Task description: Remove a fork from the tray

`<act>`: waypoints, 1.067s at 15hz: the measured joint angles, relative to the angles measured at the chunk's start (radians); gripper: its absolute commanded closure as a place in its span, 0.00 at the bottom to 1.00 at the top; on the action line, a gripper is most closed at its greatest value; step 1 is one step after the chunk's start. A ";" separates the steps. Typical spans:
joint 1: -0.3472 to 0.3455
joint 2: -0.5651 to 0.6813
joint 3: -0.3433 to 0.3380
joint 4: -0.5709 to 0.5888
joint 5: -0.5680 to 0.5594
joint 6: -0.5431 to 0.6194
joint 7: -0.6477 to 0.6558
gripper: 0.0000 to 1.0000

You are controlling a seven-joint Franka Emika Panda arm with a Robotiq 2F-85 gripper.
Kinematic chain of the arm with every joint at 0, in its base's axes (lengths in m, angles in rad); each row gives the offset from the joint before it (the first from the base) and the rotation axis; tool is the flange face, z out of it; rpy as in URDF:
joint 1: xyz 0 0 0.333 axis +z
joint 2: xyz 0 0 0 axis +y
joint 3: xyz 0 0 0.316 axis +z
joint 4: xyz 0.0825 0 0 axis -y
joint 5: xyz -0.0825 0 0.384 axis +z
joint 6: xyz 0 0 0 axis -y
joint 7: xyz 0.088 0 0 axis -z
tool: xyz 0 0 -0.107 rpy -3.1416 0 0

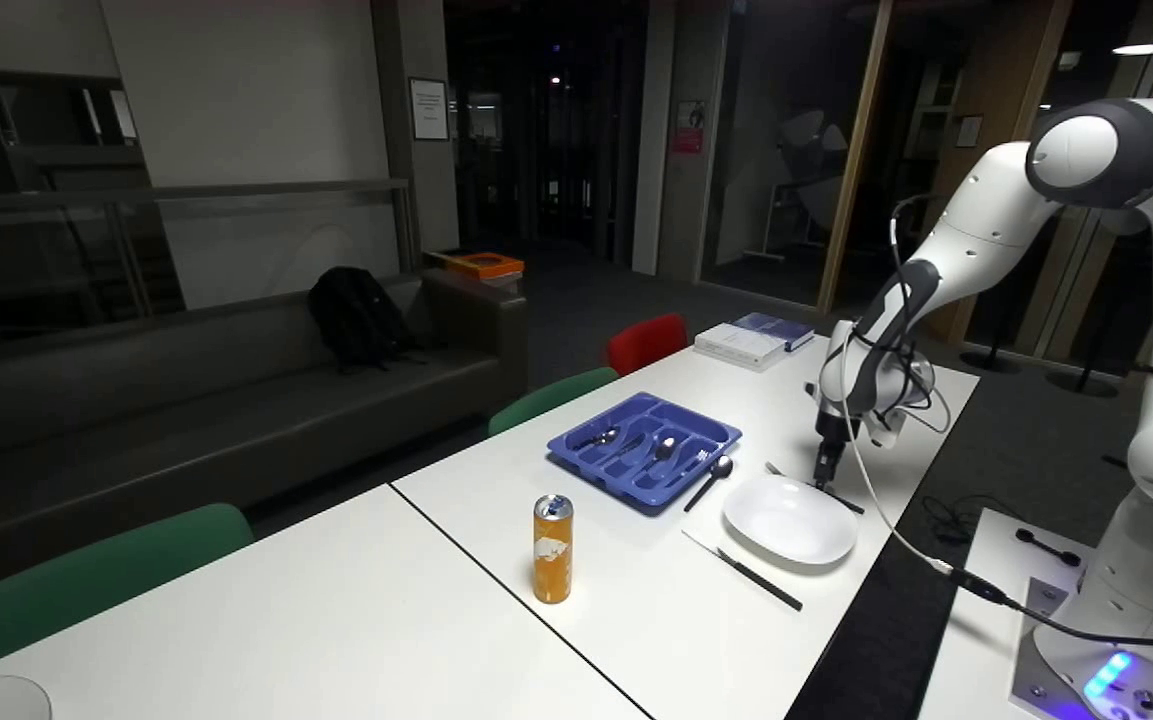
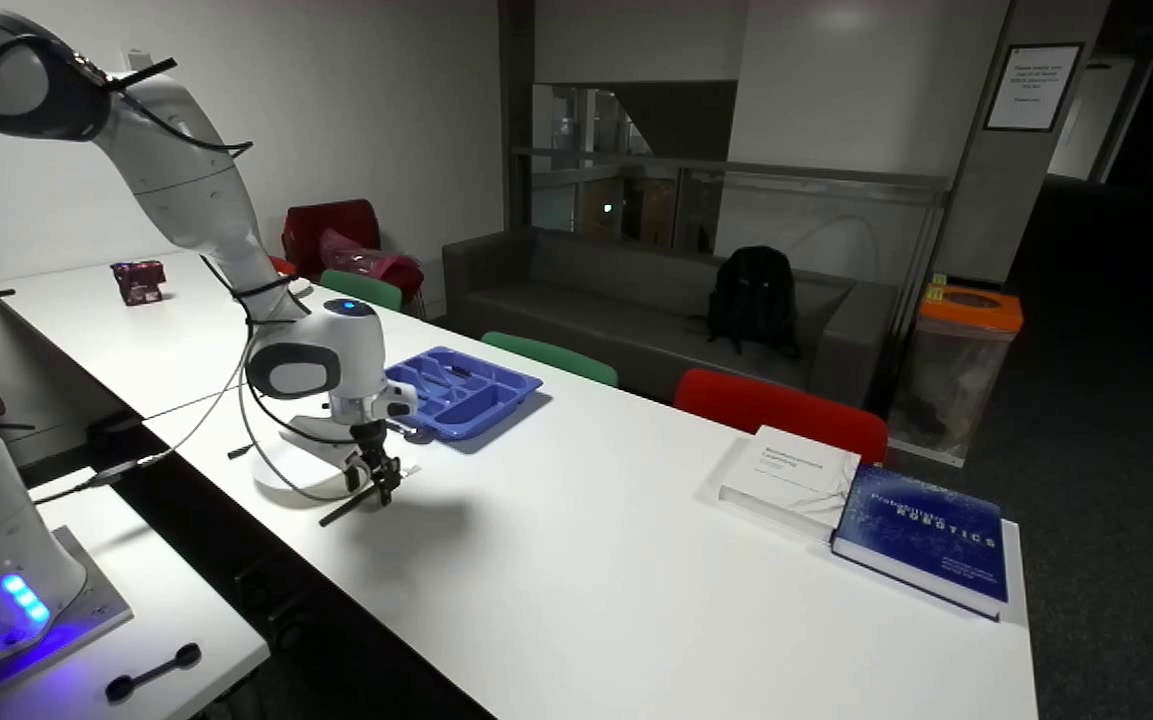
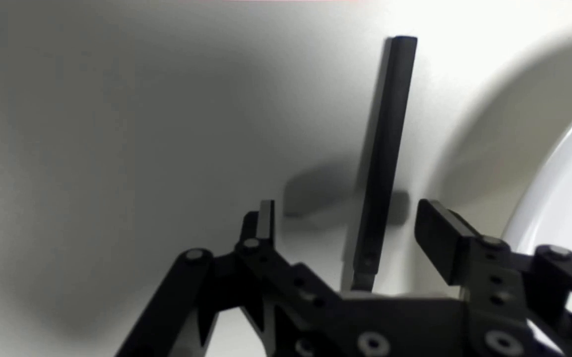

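Straddling the fork [image 3: 386, 161], the fingers [image 3: 437, 238] stand spread, one at either side of its black handle with a gap to each, the handle nearer the finger by the white plate [image 1: 791, 520]. The fork lies on the tabletop [image 1: 656, 590] just beside that plate, outside the blue tray [image 1: 601, 482] and well apart from it; in the wrist view its head is hidden.

A white tabletop [image 1: 356, 600] carries a blue tray [image 1: 604, 482] and a white plate [image 1: 791, 520], a spoon [image 1: 710, 481] lying between them. A knife [image 1: 751, 573] and a black-handled utensil [image 3: 385, 158] lie at opposite sides of the plate, while an orange can [image 1: 553, 555] stands upright near the tray. A white book [image 2: 794, 472] lies beside a blue book [image 2: 921, 535], well apart from a dark red package [image 2: 139, 282].
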 measured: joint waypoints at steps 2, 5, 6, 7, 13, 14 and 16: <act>0.000 -0.006 -0.010 -0.001 -0.002 0.000 0.015 0.15; -0.002 -0.030 -0.035 -0.013 -0.002 0.001 0.041 0.00; -0.003 -0.045 -0.046 -0.025 -0.002 0.002 0.050 0.00; -0.004 -0.064 -0.058 -0.041 -0.002 0.004 0.059 0.00; -0.056 -0.260 -0.120 -0.221 0.038 0.054 0.059 0.00; -0.069 -0.306 -0.122 -0.253 0.075 0.065 0.044 0.00; -0.079 -0.378 -0.124 -0.256 0.203 0.067 -0.043 0.00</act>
